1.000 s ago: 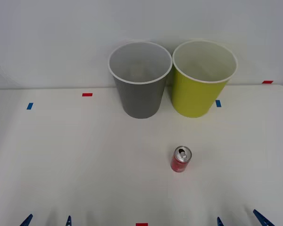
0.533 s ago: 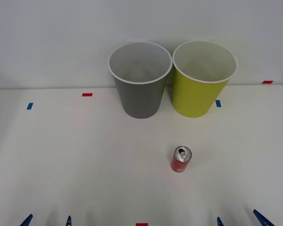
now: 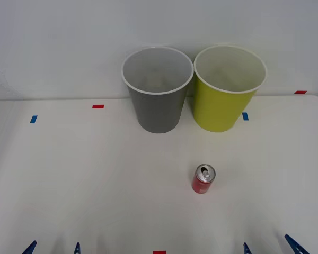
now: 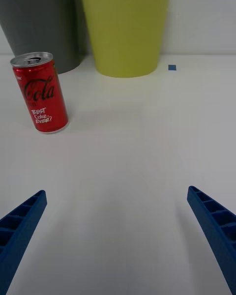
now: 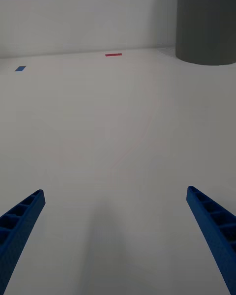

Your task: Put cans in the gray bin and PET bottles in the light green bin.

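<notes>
Red can (image 3: pixel 203 179) upright (table (image 3: pixel 95 174)), bins behind

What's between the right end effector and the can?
Only bare table, as the right wrist view shows; the open right end effector sits short of the can.

The only lettering to read is on the red can (image 4: pixel 40 92) standing upright on the table (image 4: pixel 128 177). Down its side runs the black script "Coca-Cola", of which the "Cola" part faces this way. Below it, in small white slanted print, stands "BEST COKE EVER?". Both bins are plain, and the tape marks carry no writing.
</notes>
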